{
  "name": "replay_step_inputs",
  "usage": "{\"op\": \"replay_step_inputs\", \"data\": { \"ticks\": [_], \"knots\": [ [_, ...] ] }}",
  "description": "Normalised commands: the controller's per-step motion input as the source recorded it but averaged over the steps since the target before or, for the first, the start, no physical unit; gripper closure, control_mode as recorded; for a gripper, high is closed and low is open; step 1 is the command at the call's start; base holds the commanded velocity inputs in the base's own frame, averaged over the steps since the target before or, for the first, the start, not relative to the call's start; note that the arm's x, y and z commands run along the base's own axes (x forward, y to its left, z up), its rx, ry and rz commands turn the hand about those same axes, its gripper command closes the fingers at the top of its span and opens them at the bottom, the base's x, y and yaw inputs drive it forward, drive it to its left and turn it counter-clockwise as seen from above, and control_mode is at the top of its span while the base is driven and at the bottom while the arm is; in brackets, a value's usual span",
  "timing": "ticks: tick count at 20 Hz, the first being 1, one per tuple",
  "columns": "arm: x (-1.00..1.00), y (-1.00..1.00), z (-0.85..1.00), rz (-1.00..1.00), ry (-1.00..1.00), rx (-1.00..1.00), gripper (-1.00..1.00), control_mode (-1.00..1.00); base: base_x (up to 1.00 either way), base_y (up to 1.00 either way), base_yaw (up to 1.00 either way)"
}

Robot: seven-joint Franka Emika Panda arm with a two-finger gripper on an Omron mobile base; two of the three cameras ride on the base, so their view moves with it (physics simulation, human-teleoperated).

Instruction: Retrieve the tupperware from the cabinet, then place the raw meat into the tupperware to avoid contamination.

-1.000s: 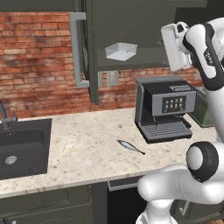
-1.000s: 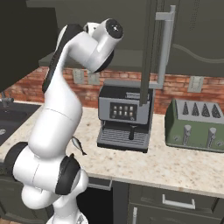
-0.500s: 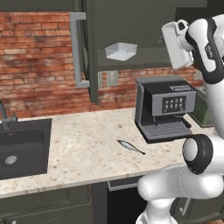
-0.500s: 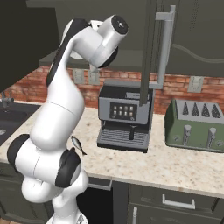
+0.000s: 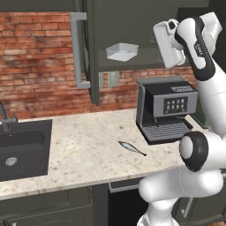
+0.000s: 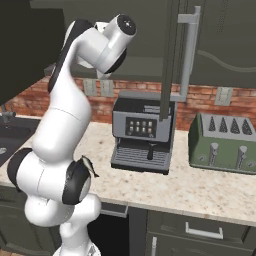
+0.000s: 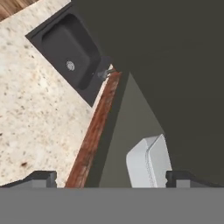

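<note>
- Overhead, the cabinet [image 5: 132, 26] stands with its door [image 5: 92, 53] swung out, the long grey bar handle [image 5: 78, 48] on the door's face.
- The tupperware [image 5: 122, 51] sits on the cabinet's shelf [image 5: 145, 59], near its front edge, empty and upright.
- The gripper [image 7: 109, 177] is raised level with that shelf, to the right of the tupperware and not touching it; its fingers are spread wide and carry nothing.
- The raw fish [image 5: 132, 148] lies flat on the speckled worktop [image 5: 84, 150], about midway between the front and back edges, just left of the coffee machine [image 5: 167, 108].
- A dark sink [image 5: 22, 148] is set in the worktop's left end, and a green toaster [image 6: 223, 143] stands right of the coffee machine.
</note>
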Motion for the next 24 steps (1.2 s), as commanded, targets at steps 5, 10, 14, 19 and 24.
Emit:
{"op": "replay_step_inputs", "data": {
  "ticks": [5,10,14,19,24],
  "knots": [
    [0.29,0.36,-0.01,-0.02,-0.01,-0.01,-1.00,-1.00,0.00,0.00,0.00],
    [0.35,0.23,0.00,0.00,-0.01,-0.02,-1.00,-1.00,0.00,0.00,0.00],
    [0.41,0.09,-0.03,0.00,-0.02,-0.04,-1.00,-1.00,0.00,0.00,0.00],
    [0.41,0.04,-0.10,0.00,0.00,-0.04,-1.00,-1.00,0.00,0.00,0.00],
    [0.42,0.00,-0.14,0.00,0.00,-0.04,-1.00,-1.00,0.00,0.00,0.00]
  ]
}}
